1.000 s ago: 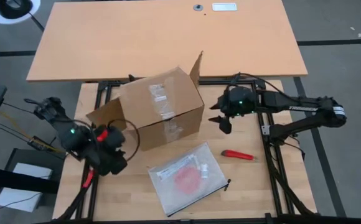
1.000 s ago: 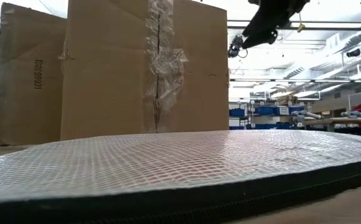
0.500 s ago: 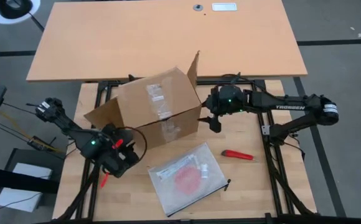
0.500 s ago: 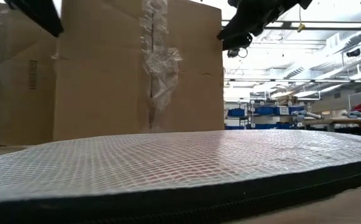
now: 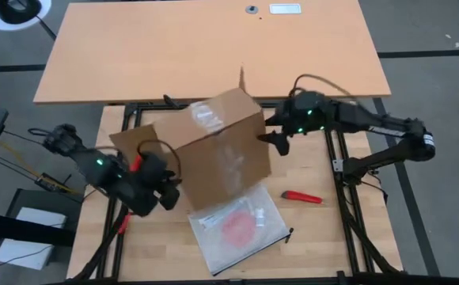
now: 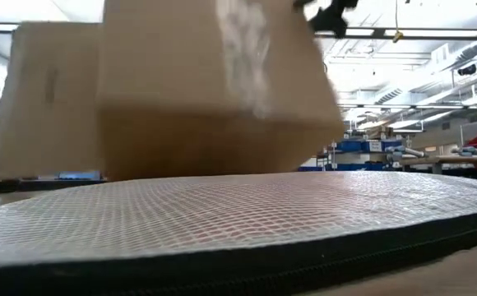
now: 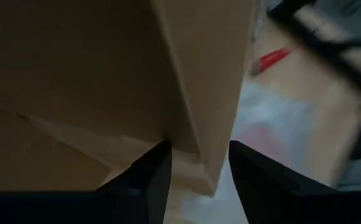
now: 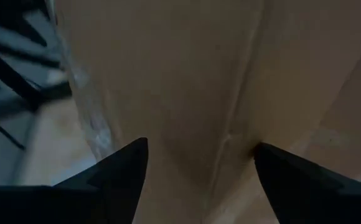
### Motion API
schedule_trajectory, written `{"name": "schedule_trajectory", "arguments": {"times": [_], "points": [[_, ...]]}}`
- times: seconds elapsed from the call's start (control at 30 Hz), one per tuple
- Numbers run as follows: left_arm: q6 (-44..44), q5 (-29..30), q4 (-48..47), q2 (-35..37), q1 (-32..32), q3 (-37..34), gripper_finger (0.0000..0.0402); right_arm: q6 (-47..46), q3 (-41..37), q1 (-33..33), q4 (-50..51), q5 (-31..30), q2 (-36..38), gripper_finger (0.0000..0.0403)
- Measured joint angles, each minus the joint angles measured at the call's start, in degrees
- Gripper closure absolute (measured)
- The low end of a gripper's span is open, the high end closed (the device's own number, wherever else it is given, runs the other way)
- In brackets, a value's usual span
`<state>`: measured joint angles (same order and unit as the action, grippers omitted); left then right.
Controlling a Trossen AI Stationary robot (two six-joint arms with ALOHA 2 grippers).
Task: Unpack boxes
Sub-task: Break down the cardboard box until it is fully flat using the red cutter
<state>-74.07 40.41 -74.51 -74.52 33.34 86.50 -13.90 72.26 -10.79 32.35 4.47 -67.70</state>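
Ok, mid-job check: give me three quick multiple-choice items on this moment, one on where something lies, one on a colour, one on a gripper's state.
1. Where does the clear plastic zip bag lie?
A. On the light wooden desk beyond the work table
B. On the work table, on the near side of the brown cardboard carton
C. Inside the carton

2. What colour is the small box cutter on the table?
A. Blue
B. Yellow
C. Red

3. How do the right gripper's fingers stand?
A. Open, set wide before a carton wall
B. Shut on the box cutter
C. Shut on the zip bag

Answers:
1 B, the high view shows the bag flat on the table just nearer than the carton.
2 C, its handle shows red in the high view.
3 A, the right wrist view shows both fingers spread with cardboard between them.
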Motion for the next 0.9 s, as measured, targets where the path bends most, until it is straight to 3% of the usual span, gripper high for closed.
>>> {"name": "schedule_trajectory", "arguments": {"times": [0.17,0.33,0.47,0.57,0.67,0.77,0.83,0.9], "points": [[-6.0,-3.1,-1.6,0.5,-2.4,8.9,0.0232,-16.0,12.5,-2.5,12.7,2.8,-2.6,0.0110],[-7.5,1.1,-5.4,3.5,-6.3,10.4,0.0232,-24.0,13.8,-8.4,12.9,8.0,-5.5,0.0110],[-7.4,2.2,-15.5,4.3,-9.8,10.3,0.0232,-15.2,13.0,-11.1,13.2,4.2,-9.8,0.0110],[-2.2,4.0,-14.1,5.2,-12.5,8.5,0.0232,-7.3,13.0,-13.1,10.4,2.3,-12.9,0.0110],[0.6,3.8,-13.1,5.6,-13.6,8.4,0.0232,-1.7,15.4,-14.7,13.5,7.0,-13.9,0.0110],[5.2,2.3,-8.9,5.5,-13.4,8.3,0.0232,2.4,19.3,-14.6,24.7,15.3,-12.8,0.0110],[10.1,1.4,-4.0,5.2,-13.1,7.6,0.0232,3.8,21.4,-12.3,32.0,18.9,-10.7,0.0111],[15.7,1.1,1.5,5.2,-13.0,6.6,0.0232,3.8,22.3,-8.5,36.9,18.8,-8.1,0.0112]]}}
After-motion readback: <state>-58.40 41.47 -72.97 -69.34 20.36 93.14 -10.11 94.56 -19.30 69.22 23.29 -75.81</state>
